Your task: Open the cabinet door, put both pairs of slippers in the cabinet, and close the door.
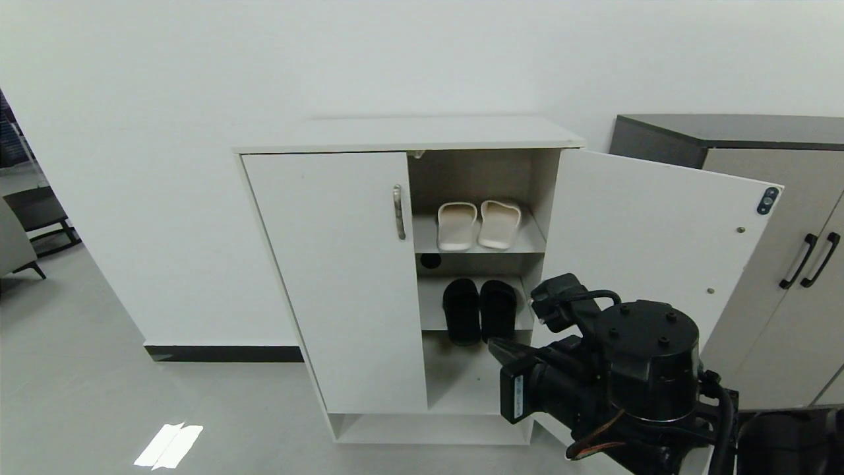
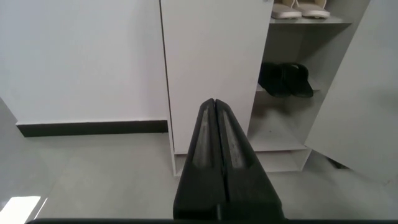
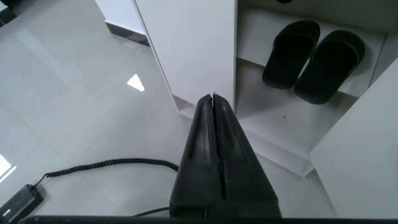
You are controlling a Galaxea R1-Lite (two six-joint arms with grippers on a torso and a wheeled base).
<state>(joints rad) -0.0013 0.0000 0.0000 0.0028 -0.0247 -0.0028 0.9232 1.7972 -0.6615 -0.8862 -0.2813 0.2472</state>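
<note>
White slippers and black slippers sat shelved; the door stood wide open. Both arms' jaws were pressed together, empty. Risk: a glancing push could leave it ajar.

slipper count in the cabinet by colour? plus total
cream slippers: 2, on the upper shelf
black slippers: 2, on the middle shelf
total: 4
</note>
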